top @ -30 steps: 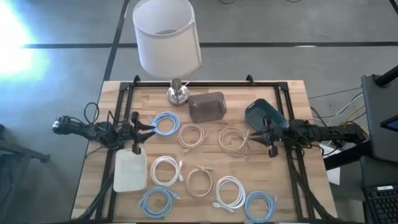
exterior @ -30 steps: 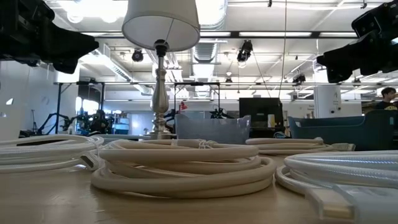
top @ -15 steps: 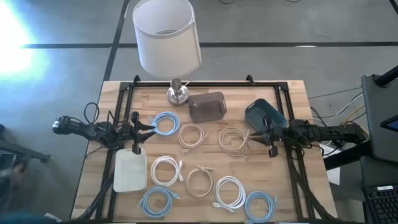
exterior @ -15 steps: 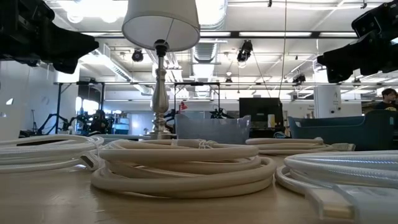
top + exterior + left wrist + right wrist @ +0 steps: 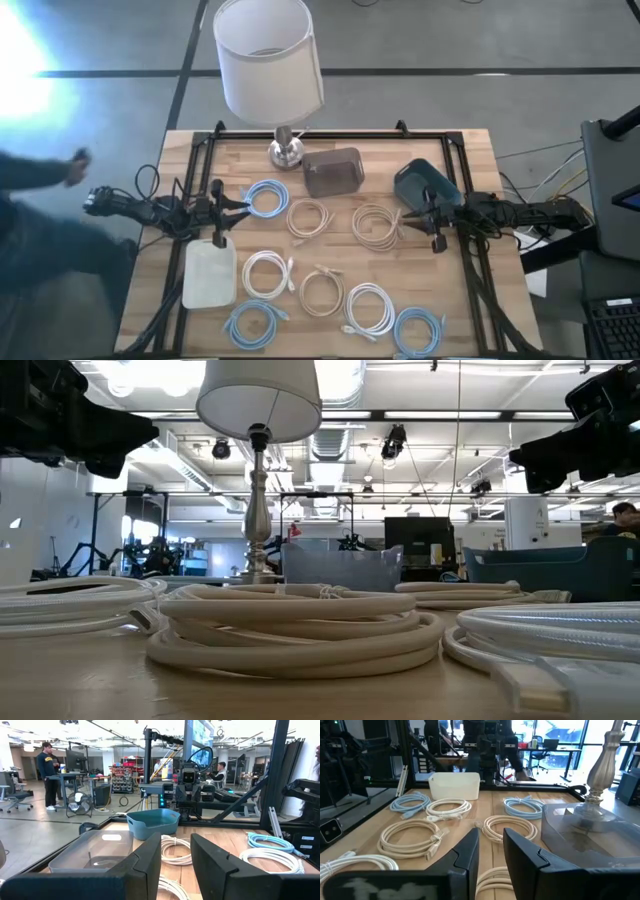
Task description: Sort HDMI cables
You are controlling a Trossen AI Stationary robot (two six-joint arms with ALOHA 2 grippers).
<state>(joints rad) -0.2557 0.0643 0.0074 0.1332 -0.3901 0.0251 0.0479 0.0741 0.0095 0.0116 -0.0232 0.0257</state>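
- Over the last second the only change is off the table: a blurred person has come in at the far left of the high view, beside the left arm's base. Neither arm has moved and no coil has shifted.
- For the task this means sorting has not begun, as I judge it. All eight cables that I can count lie loose on the table, and none is in a bin.
- The cables sit between the arms: a blue coil just by the left gripper, a beige coil just by the right gripper, and the rest nearer, including a white coil.
- The person near the left arm could be a hazard once it moves.
- Only the high view shows the whole layout: white bin left, clear bin far centre by the lamp, teal bin right.
- The wrist views show the fingers closest. Each gripper stands narrowly parted, with nothing between.
- The left wrist view also shows people standing in the room beyond.
- The low view shows the near coils lying flat, and both arms held well above them.
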